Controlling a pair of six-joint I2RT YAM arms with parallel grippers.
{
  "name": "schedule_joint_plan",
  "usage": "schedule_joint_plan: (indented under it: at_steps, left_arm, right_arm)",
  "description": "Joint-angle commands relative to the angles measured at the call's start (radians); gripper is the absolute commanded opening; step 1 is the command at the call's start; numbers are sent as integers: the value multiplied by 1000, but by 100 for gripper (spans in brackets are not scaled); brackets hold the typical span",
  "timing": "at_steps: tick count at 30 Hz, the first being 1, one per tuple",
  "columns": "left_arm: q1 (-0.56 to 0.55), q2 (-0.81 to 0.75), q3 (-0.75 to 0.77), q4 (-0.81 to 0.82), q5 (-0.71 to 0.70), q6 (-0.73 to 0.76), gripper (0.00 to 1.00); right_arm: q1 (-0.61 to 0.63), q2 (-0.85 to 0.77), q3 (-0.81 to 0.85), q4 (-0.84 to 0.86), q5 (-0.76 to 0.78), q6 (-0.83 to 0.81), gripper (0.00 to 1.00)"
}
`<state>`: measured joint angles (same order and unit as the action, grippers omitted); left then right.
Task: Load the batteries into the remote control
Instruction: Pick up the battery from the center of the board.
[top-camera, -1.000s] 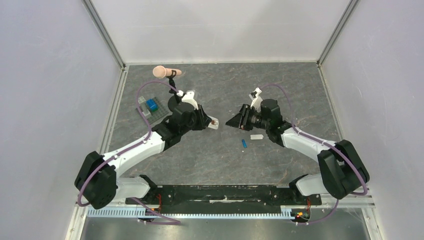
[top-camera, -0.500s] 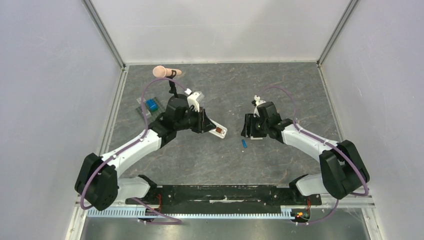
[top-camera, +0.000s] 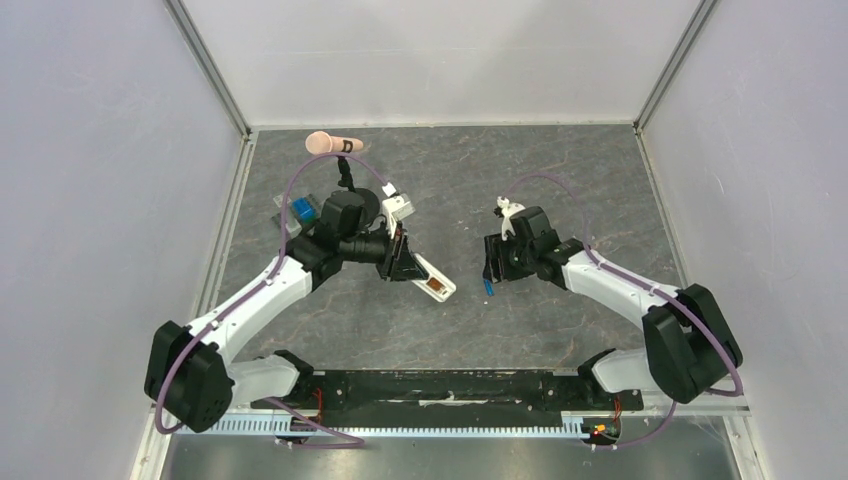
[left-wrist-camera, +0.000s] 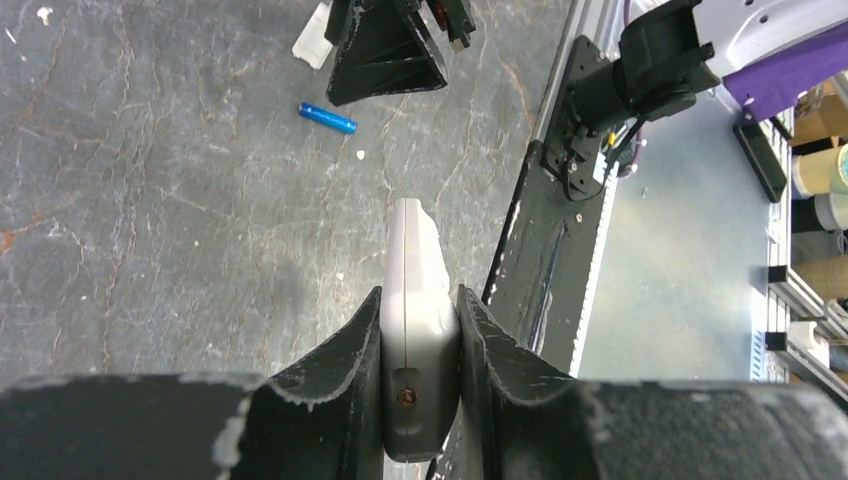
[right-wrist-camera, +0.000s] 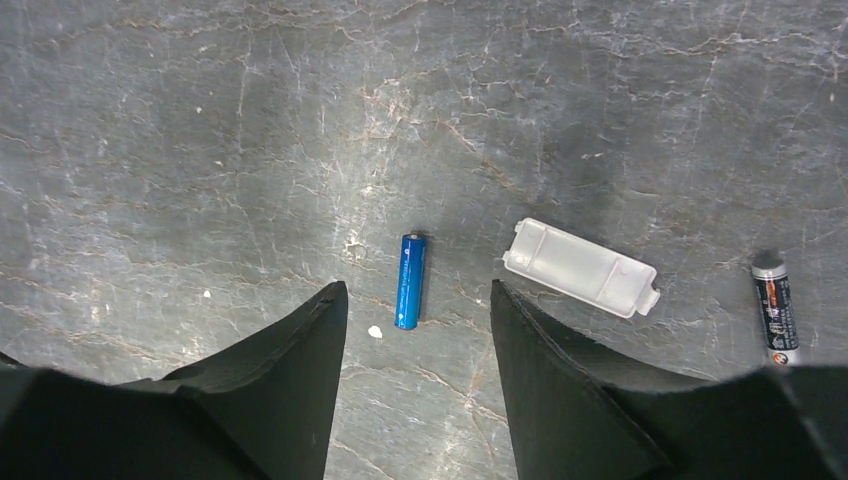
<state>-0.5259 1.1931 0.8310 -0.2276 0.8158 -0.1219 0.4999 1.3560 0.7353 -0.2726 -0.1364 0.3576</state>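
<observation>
Blue battery (right-wrist-camera: 410, 281) just ahead, between parted right claw (right-wrist-camera: 418, 305) fingers

I count two batteries, one blue battery (right-wrist-camera: 411, 281), one dark battery (right-wrist-camera: 775, 308); one remote control (left-wrist-camera: 416, 300); one cover (right-wrist-camera: 581, 267); one microphone (top-camera: 332, 144); one brick (top-camera: 303, 210).

Glossy blue battery (right-wrist-camera: 410, 281) — matt white plastic cover (right-wrist-camera: 581, 267) — veined stone-look table (right-wrist-camera: 200, 150).
</observation>
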Motion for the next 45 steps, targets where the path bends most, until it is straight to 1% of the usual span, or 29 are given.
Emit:
schedule_joint_plan:
  at_steps: [1, 3, 6, 9, 12, 14, 18, 25, 27, 29, 30, 32, 35, 41, 45]
  left_arm:
    - [0, 12, 80, -138, -17, 103, 2]
    - [-1, 58, 118, -206, -41, 64, 2]
    - [0, 111, 156, -269, -9, 22, 2]
    - [0, 112, 158, -271, -9, -33, 2]
    - [0, 119, 164, -272, 10, -77, 2]
    - [-1, 134, 169, -279, 24, -101, 2]
    - [0, 159, 171, -281, 40, -124, 2]
    - [-1, 183, 178, -280, 21, -127, 2]
    - [-3, 182, 181, -280, 13, -124, 2]
    - [-4, 184, 185, -280, 10, -118, 2]
    - [-5, 183, 187, -280, 7, -112, 2]
    - [-14, 173, 189, -280, -28, -104, 2]
    - [-30, 156, 193, -283, -63, -100, 2]
    - [-81, 161, 256, -296, -111, -114, 2]
    - [-113, 216, 292, -285, -111, -134, 2]
  right_arm:
    - [37, 31, 43, 6, 73, -15, 56]
    - [58, 55, 52, 8, 106, -15, 53]
    - [91, 95, 70, 7, 164, -14, 48]
    - [118, 120, 83, 1, 200, -10, 43]
    - [140, 138, 88, 0, 234, -12, 41]
    - [158, 161, 103, -19, 266, -10, 35]
    - [185, 201, 131, -56, 312, -12, 28]
    - [193, 246, 143, -80, 310, -13, 26]
    - [193, 261, 148, -86, 304, -16, 24]
    - [193, 271, 153, -91, 301, -15, 16]
    - [193, 270, 153, -92, 299, -12, 11]
    - [193, 253, 151, -87, 300, -6, 5]
    - [193, 191, 145, -64, 295, 1, 1]
    - [193, -11, 117, -4, 309, 25, 0]
    - [193, -134, 94, 19, 337, 52, 0]
